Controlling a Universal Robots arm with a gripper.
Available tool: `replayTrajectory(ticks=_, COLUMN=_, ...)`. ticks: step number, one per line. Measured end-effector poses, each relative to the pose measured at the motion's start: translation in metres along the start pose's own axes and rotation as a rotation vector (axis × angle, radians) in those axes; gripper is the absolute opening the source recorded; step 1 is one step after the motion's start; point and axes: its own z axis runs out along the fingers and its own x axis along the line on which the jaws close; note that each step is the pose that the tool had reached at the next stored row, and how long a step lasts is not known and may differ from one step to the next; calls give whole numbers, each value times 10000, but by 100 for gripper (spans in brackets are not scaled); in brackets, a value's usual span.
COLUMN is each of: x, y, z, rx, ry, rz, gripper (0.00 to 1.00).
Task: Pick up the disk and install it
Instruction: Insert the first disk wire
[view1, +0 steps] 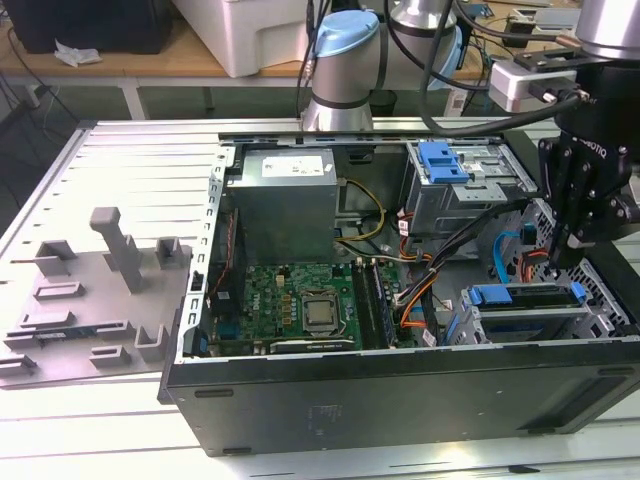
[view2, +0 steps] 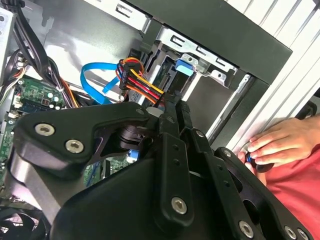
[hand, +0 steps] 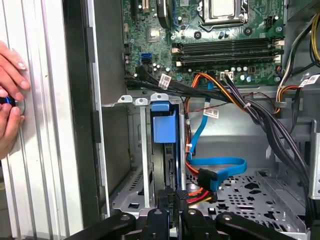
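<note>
The end effector (view1: 562, 250) hangs inside the open computer case (view1: 400, 400), clenched: in the second wrist view its two fingers (view2: 166, 125) run side by side with only a narrow gap between them and the disk gripped. The disk (view1: 528, 294) is in its grasp. It stands edge-on in a slot of the lower drive cage (hand: 142, 150), between the fingertips. In the first wrist view its blue carrier end (hand: 164, 129) faces the motherboard, at the far end from the end effector. Judging by that line-up, the closed fingers hold the disk at the slot, and the cage walls keep the disk upright.

A blue data cable (hand: 220, 165) and a red-and-yellow power plug (view2: 135, 80) lie loose just beside the fingertips, not plugged into the disk. Beyond the case wall, a person's hand (hand: 10, 65) rests on the table (view1: 130, 170), pinching something small and blue that I cannot identify.

The end effector's own body hides the disk's near end. I cannot tell whether the disk is fully seated.
</note>
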Motion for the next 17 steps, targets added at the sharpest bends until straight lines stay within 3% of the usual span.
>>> replayTrajectory(ticks=17, x=-22, y=15, z=126, rx=7, ry=-4, rz=-40, gripper=17)
